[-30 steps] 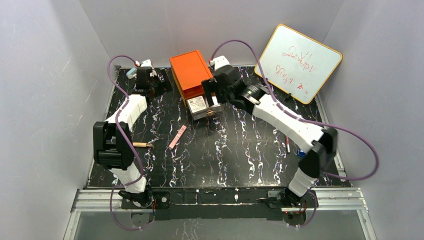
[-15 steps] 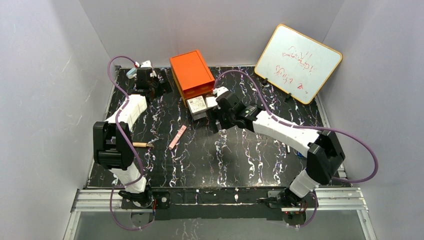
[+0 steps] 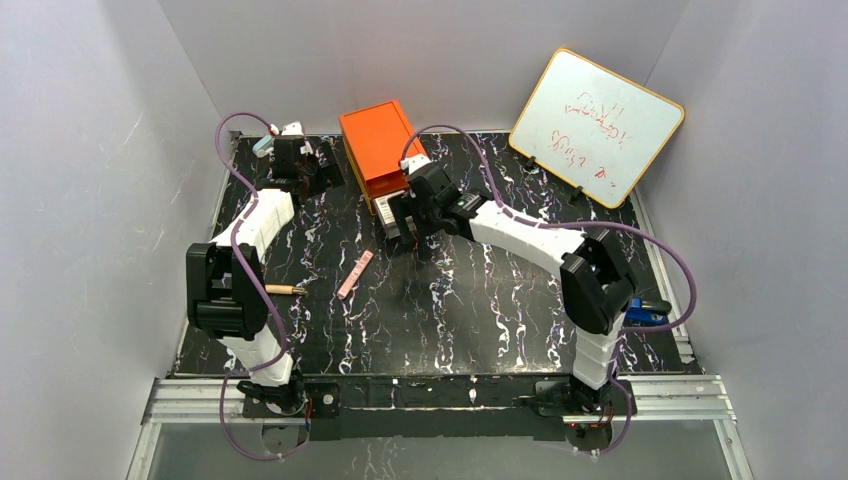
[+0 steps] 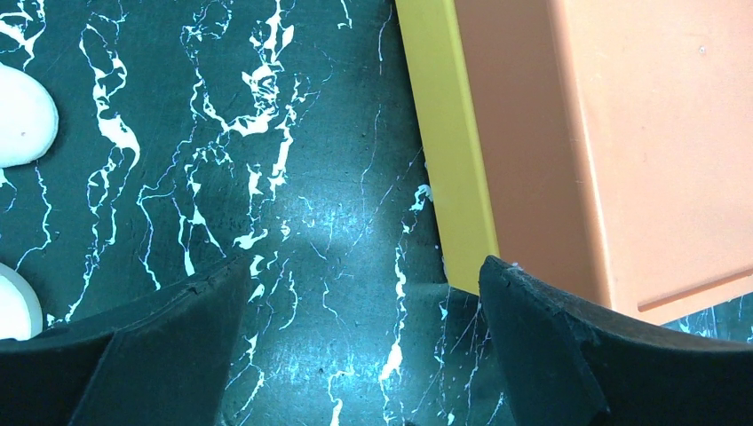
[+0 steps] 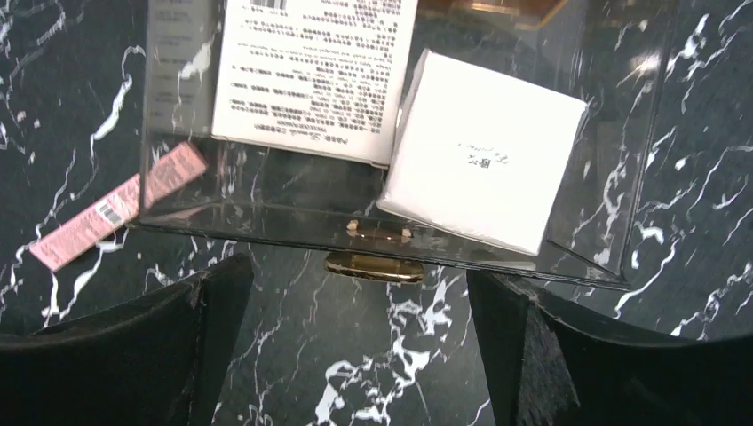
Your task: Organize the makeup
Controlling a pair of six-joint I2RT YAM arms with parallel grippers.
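A slim pale-pink stick (image 3: 355,273) lies on the black marbled table, and its end (image 5: 115,209) shows at the left of the right wrist view. A short gold-brown tube (image 3: 283,289) lies beside the left arm. My right gripper (image 3: 403,216) (image 5: 355,302) stands open just in front of the gold handle (image 5: 373,266) of a clear drawer (image 5: 582,204), nothing between its fingers. The drawer holds white boxes (image 5: 484,164). My left gripper (image 3: 308,168) (image 4: 364,275) hangs open over bare table beside the orange box (image 4: 622,133). Two pale round pieces (image 4: 22,115) show at that view's left edge.
The orange box (image 3: 380,148) stands at the back centre with the clear drawer (image 3: 395,212) pulled out toward me. A whiteboard (image 3: 597,125) leans at the back right. A blue object (image 3: 645,310) lies by the right arm's elbow near the table's right edge.
My right arm has swung left and down, bringing its open gripper to the drawer's front; its elbow has folded in. The left arm has not moved.
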